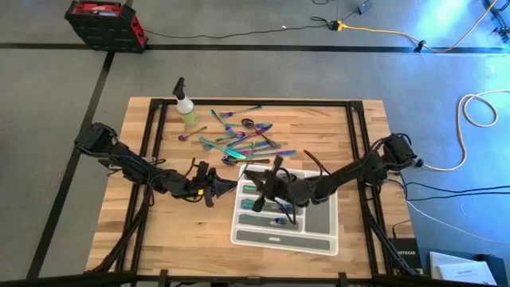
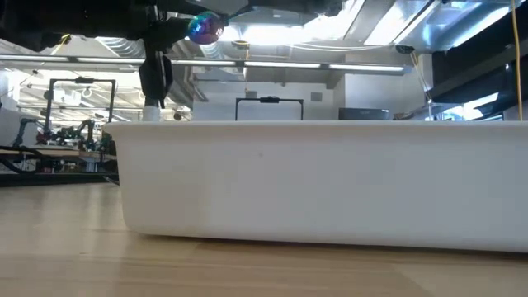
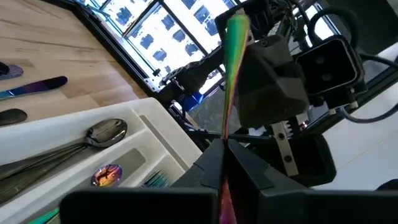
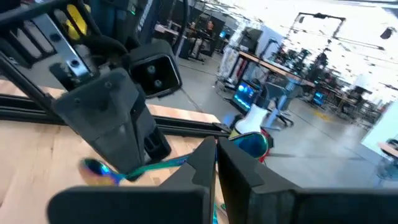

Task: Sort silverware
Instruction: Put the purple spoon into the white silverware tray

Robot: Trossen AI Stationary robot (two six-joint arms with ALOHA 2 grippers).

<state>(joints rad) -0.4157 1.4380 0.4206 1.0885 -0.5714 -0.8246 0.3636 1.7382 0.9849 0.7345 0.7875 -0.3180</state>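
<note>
Hovering over the tray [image 1: 323, 237], the left end effector [image 1: 215, 185] pinched a rainbow piece [image 3: 235, 56]; the right end effector [image 1: 256, 190] clamped a spoon [image 4: 252, 142]. Each needed lowering flat into its matching compartment.

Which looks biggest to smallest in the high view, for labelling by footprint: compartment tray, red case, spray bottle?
1. Compartment tray, the largest by far.
2. Red case on the floor beyond the table; it lies farther from the camera, so its true size may be understated.
3. Spray bottle, the smallest.
</note>
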